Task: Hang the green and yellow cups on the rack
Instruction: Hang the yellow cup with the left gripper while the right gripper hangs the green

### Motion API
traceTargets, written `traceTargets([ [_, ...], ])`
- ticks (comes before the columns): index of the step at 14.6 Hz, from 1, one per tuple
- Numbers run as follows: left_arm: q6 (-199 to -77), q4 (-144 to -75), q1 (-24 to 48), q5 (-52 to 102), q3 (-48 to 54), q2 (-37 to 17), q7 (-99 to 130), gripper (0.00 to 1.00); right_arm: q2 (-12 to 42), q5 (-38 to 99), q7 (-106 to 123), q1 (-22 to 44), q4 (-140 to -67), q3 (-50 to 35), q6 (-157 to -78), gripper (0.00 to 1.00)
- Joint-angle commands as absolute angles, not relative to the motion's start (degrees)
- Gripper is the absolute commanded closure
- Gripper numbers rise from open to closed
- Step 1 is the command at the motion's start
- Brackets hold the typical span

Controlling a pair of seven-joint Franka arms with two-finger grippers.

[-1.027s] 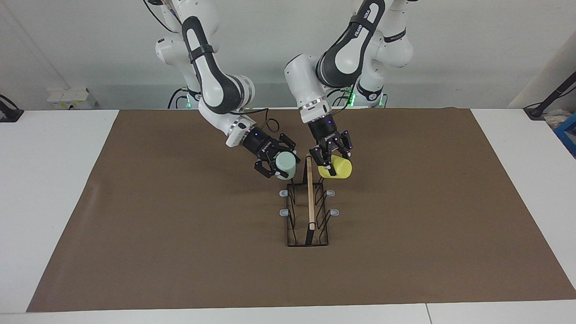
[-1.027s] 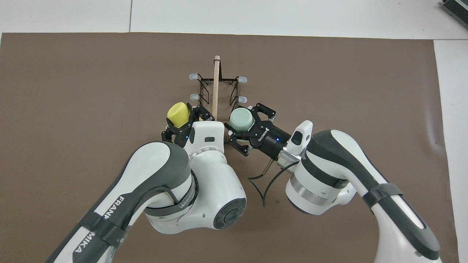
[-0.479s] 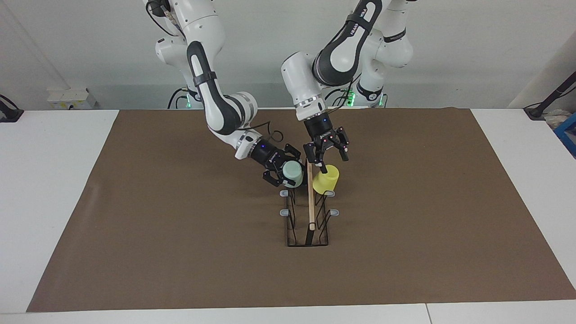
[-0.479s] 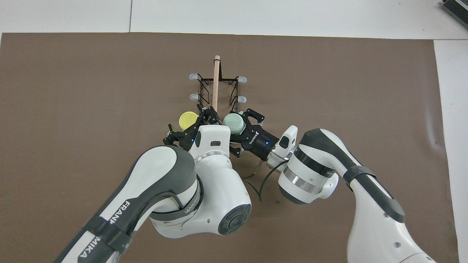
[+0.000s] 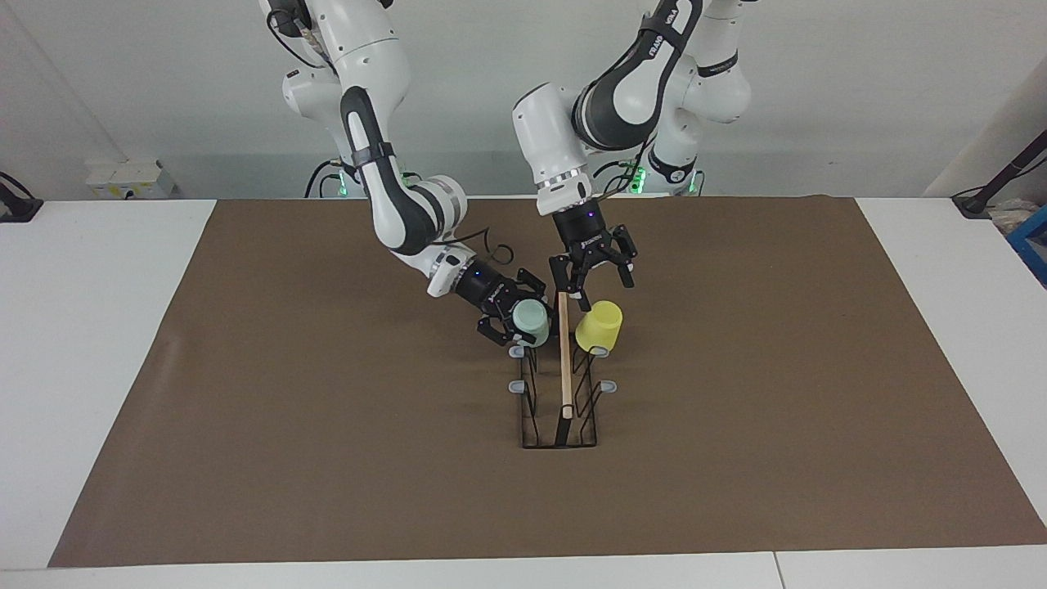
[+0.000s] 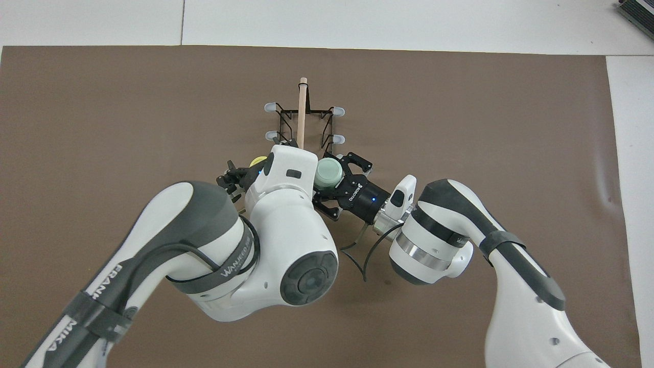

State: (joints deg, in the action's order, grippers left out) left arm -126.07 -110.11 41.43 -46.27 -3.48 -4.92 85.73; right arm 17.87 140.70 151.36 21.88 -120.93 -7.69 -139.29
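At mid-table in the facing view we see one rack (image 5: 559, 393), its wooden rod (image 5: 563, 353) running lengthwise away from the robots. Two cups: the yellow cup (image 5: 598, 325) sits mouth-down on a prong at the rack's robot end, on the left arm's side, base tilted up toward the robots. The left gripper (image 5: 595, 280) hangs just above it, fingers spread, nothing held. The green cup (image 5: 531, 321) is on the right arm's side at the same end, base facing the camera; the right gripper (image 5: 509, 315) is around it, and we cannot tell if it still grips. We count four free grey prong tips.

In the overhead view, the left arm hides most of the yellow cup (image 6: 257, 161). The green cup (image 6: 327, 173) sits between the right gripper's (image 6: 334, 176) fingers beside the rod (image 6: 301, 117). The rack (image 6: 304, 125) stands on a brown mat (image 6: 485, 128).
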Motion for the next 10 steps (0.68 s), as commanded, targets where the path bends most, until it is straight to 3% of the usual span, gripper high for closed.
traceTargets([
  [1, -127.87, -109.34, 36.84, -39.57, -3.34, -4.66, 70.98, 0.0, 17.76, 142.29, 151.88, 21.71, -120.41, -8.17, -142.28, 0.0],
  [10, -129.2, -109.34, 25.5, -19.98, -3.25, -4.48, 35.55, 0.0, 10.38, 141.42, 149.33, 22.94, -120.76, -8.7, -156.87, 0.0],
])
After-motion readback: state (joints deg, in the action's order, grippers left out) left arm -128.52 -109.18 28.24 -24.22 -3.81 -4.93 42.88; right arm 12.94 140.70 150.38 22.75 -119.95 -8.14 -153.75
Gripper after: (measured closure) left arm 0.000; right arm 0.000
